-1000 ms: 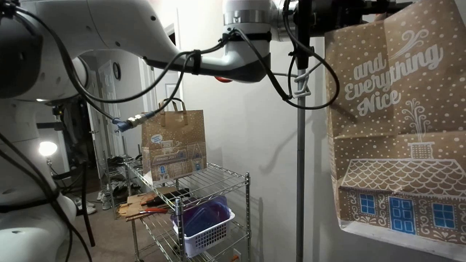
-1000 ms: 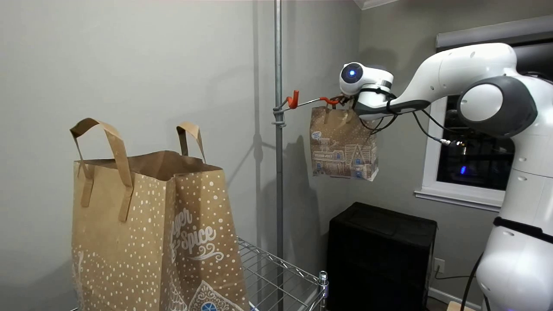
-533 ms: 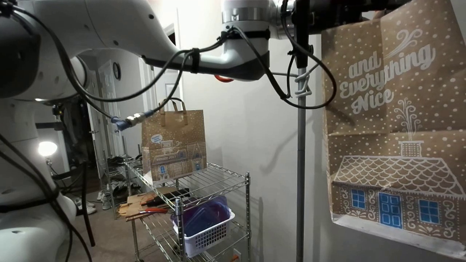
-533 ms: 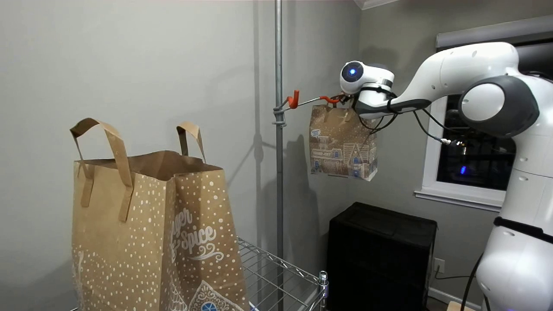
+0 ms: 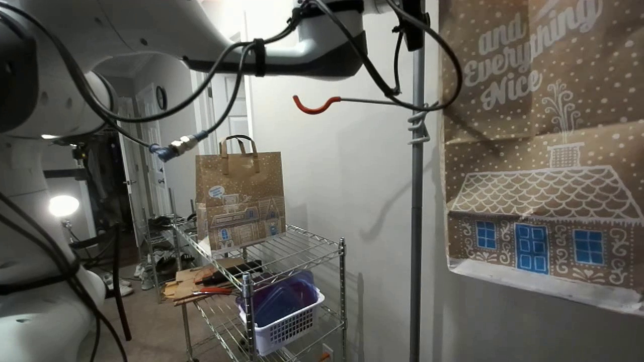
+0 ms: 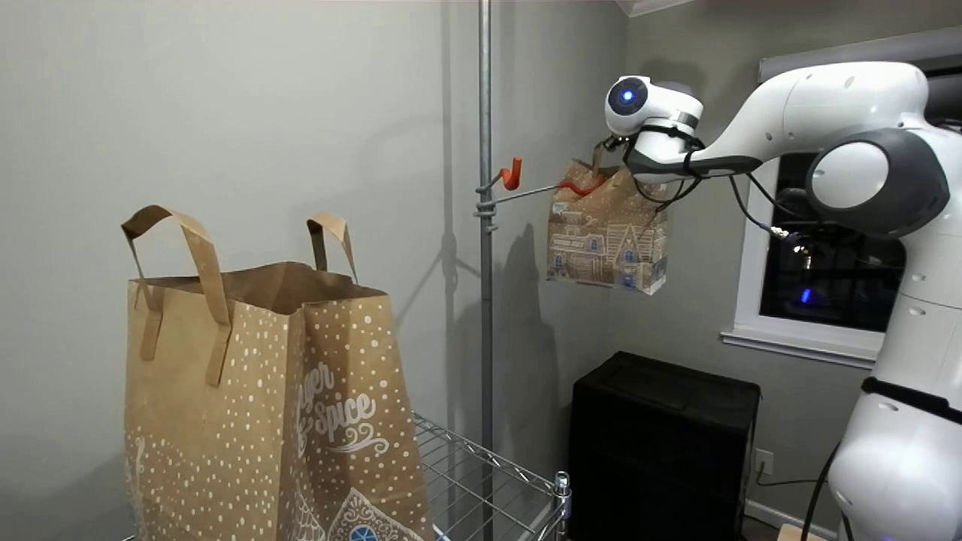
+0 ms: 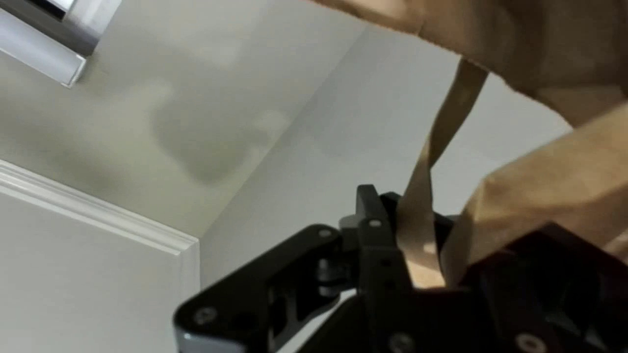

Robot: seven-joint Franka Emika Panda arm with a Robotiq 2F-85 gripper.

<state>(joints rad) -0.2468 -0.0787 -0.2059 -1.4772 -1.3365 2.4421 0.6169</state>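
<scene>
In an exterior view, the red-tipped hook [image 6: 580, 188] overlaps the upper part of the paper bag [image 6: 607, 244] which I hold, obstructing my way toward the metal pole [image 6: 485, 330]. Below it is open air. Another bag [image 5: 241, 203] occupies the wire shelf's [image 5: 297, 247] end away from the pole.

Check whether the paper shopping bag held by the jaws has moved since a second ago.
Yes: in an exterior view, the paper shopping bag is higher above the black box and slightly farther from the metal pole.
</scene>
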